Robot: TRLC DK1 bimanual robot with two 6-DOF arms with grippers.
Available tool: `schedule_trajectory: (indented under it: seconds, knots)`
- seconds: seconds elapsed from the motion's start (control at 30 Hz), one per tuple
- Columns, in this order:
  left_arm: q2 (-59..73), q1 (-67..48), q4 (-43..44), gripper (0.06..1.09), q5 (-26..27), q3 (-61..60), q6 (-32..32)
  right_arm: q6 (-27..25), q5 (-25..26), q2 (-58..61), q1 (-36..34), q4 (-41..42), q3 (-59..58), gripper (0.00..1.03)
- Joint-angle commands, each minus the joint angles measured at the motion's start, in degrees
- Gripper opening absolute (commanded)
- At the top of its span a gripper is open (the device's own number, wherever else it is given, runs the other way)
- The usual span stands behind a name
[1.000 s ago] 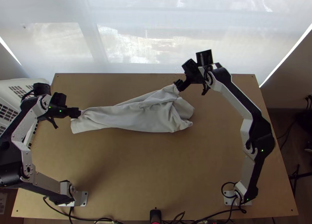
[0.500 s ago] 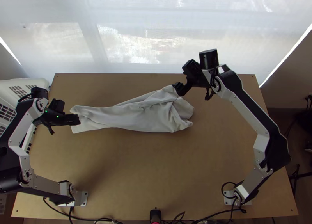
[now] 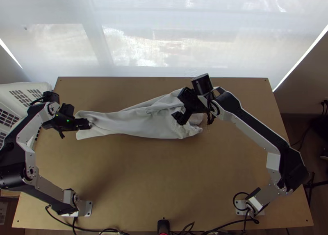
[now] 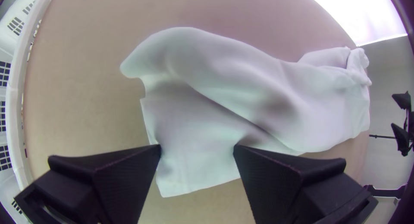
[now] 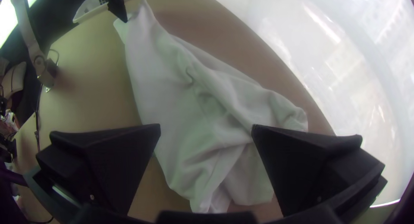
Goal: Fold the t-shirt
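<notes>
Across most of the top view, a light wooden table [image 3: 164,173] is carrying both arm bases and the cloth. The right arm [image 3: 262,130] is standing on its base at lower right, running up the frame's right side and bending in to upper centre. The left arm [image 3: 29,126] is standing at lower left, bulging past the left edge and bending back in at mid-left. White slotted crate [image 3: 24,85] is sitting at the left edge, just beside the table.

T-shirt [image 3: 131,122] is lying in a long, narrow, bunched strip from mid-left to just right of centre, roughly level, its right end wider and more creased. In the left wrist view a loose fold is lying over a flatter, squared-off corner.

Right gripper [image 3: 179,118] is hanging over the shirt's right part; right wrist view is showing its jaws wide, cloth between. Left gripper [image 3: 87,123] is hovering at the shirt's left end, jaws also wide, cloth between. Contact: can't tell for either. Small black device [image 3: 163,226] is standing at bottom centre.
</notes>
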Motion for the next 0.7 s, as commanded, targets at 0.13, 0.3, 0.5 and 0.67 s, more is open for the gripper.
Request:
schedule_trajectory:
  seconds: [0.13, 0.3, 0.5, 0.67]
  knots:
    - [4.2, -1.9, 2.3, 0.78, 0.1, 1.9, -1.9, -0.9, 0.1, 2.8, 0.9, 2.2, -4.0, 0.98]
    - [6.2, -2.7, 2.3, 0.51, 1.0, 2.3, -1.9, -0.7, 0.1, 3.2, 0.3, 3.1, -3.9, 0.98]
    - [6.6, -2.4, 3.7, 0.09, 1.7, 2.1, -3.1, -0.7, 0.1, 3.3, -0.7, 3.2, -3.8, 0.98]
    - [5.3, -1.2, 3.4, 0.09, 1.7, 2.1, -2.4, -0.4, 0.1, 2.8, -1.7, 3.2, -3.2, 0.98]
